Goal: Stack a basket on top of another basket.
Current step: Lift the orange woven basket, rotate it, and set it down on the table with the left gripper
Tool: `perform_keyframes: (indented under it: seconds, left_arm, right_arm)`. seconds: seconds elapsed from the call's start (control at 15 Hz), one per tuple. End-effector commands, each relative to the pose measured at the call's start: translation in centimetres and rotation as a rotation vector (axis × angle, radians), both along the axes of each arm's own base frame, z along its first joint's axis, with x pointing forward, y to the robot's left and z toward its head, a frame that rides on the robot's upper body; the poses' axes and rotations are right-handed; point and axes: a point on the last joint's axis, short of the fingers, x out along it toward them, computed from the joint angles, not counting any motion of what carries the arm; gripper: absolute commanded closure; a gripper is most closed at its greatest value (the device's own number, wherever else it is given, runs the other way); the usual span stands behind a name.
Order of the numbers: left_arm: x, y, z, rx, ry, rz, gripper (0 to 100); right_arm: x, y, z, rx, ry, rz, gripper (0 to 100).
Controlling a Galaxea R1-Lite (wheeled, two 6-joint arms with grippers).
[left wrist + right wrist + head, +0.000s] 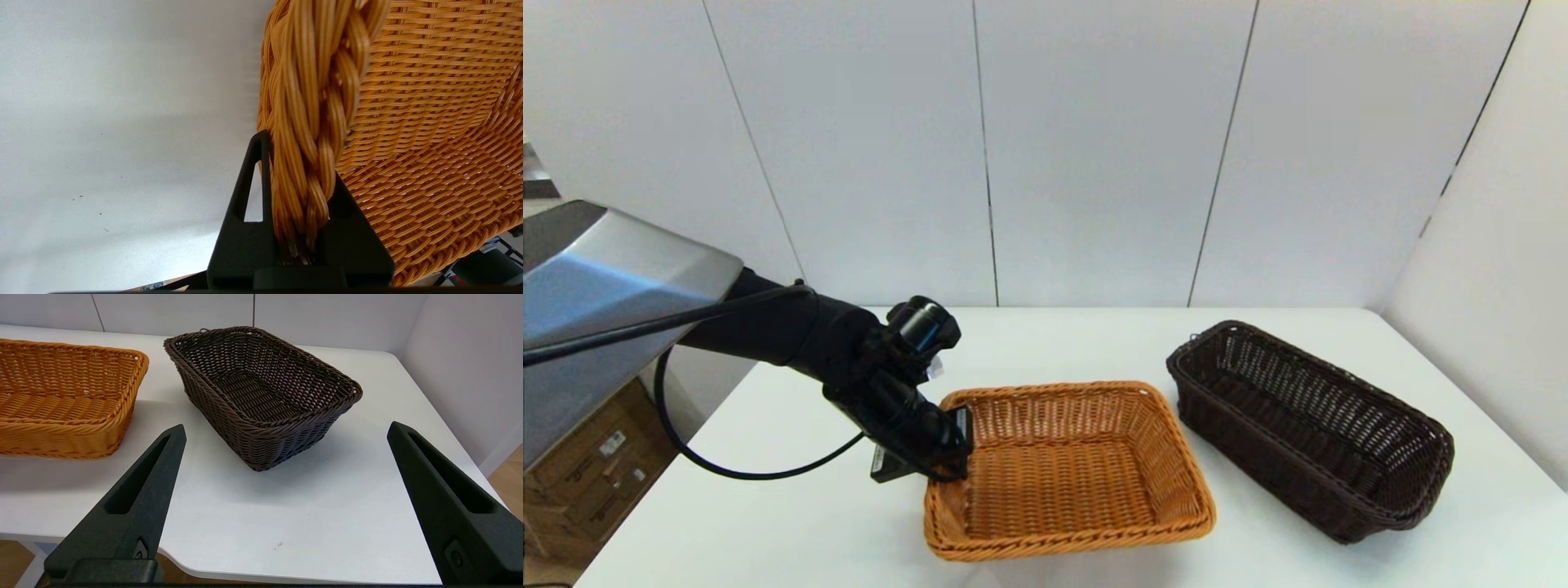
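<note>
Orange basket (1068, 469), near centre of the table (792, 498): our left gripper (947, 453) is clamped on its left rim. Dark basket (1311, 429) sits apart on the right, untouched. Our right gripper (286, 498) hangs wide open, near side. Step: grasp made; next, we let go.

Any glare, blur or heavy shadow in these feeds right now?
Head view: even light, no glare. Left wrist view: the orange basket rim, gripped by the left gripper, is soft at close range. Right wrist view: the dark basket casts a soft shadow on the table.
</note>
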Motion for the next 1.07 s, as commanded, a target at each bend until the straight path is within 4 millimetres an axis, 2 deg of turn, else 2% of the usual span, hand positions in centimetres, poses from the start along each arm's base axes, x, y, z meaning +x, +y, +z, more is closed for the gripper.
perform_keyframes:
  seconds: [0.07, 0.13, 0.67, 1.07]
  left_arm:
    - [0.0, 0.0, -0.2, 0.002, 0.009, 0.003, 100]
    - [0.0, 0.0, -0.1, 0.002, 0.009, 0.003, 0]
    - [0.0, 0.2, 1.6, -0.019, -0.041, 0.009, 0]
    - [-0.8, 2.0, 5.3, -0.041, -0.130, 0.043, 0]
  right_arm:
    - [0.0, 0.0, 0.0, 0.000, 0.000, 0.001, 0]
    - [0.0, 0.0, 0.0, 0.000, 0.000, 0.001, 0]
    - [0.0, 0.0, 0.0, 0.001, 0.000, 0.001, 0]
    - [0.0, 0.0, 0.0, 0.001, 0.000, 0.001, 0]
